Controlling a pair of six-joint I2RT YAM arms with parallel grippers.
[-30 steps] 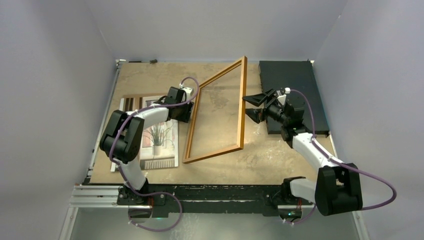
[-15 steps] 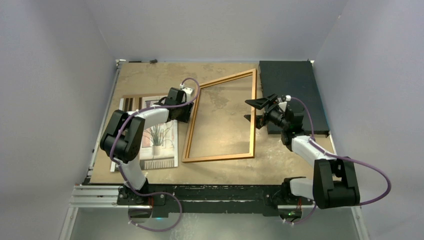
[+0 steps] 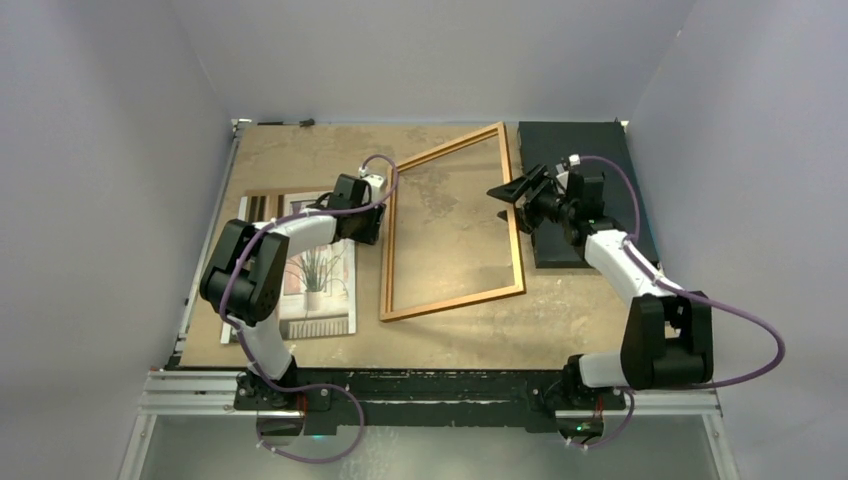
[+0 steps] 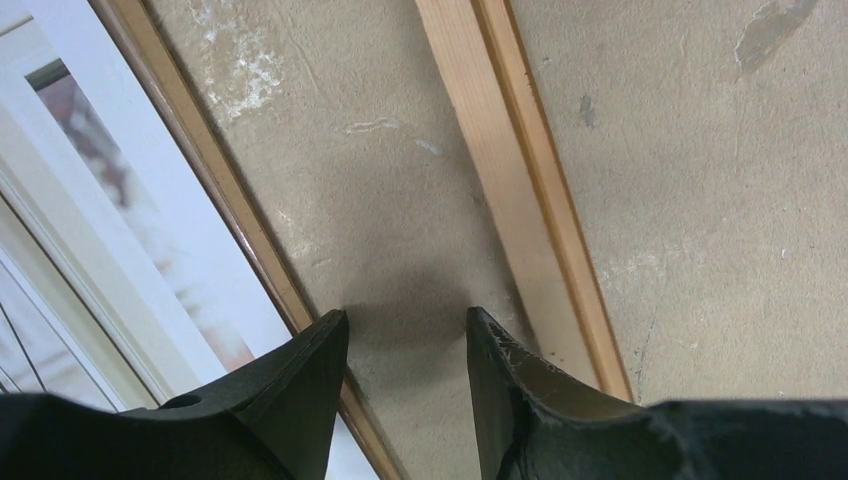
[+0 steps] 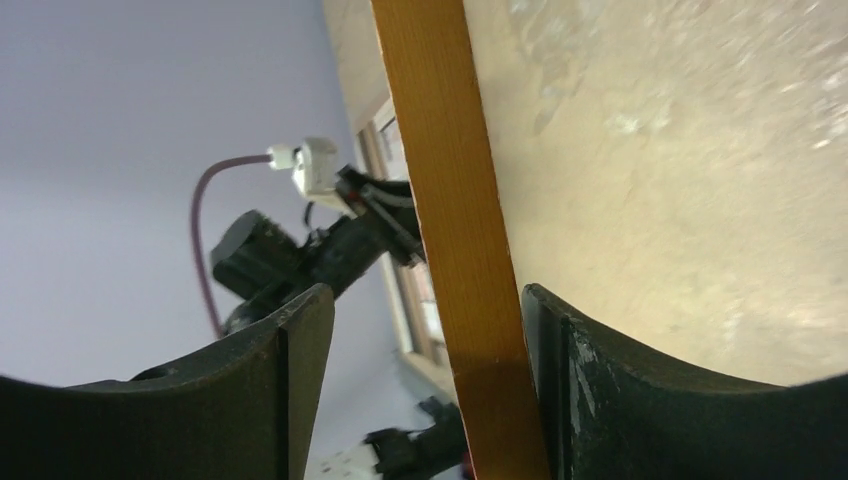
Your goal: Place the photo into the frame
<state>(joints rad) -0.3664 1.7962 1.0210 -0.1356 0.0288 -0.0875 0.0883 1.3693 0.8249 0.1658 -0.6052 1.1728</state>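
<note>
The left gripper [image 4: 405, 315] holds its jaws apart over bare table [image 4: 400, 180], with the photo [image 4: 60, 200] to their left and the frame [image 4: 520, 200] just past the right finger. The right gripper [image 5: 425, 290] has its jaws apart around the frame's right rail, unclamped.

Frame [image 3: 450, 304] swung right; right claw [image 3: 511, 192] moved back

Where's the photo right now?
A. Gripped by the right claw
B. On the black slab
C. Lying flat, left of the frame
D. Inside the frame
C: the photo lies flat at the left, outside the frame, and neither claw holds it.
</note>
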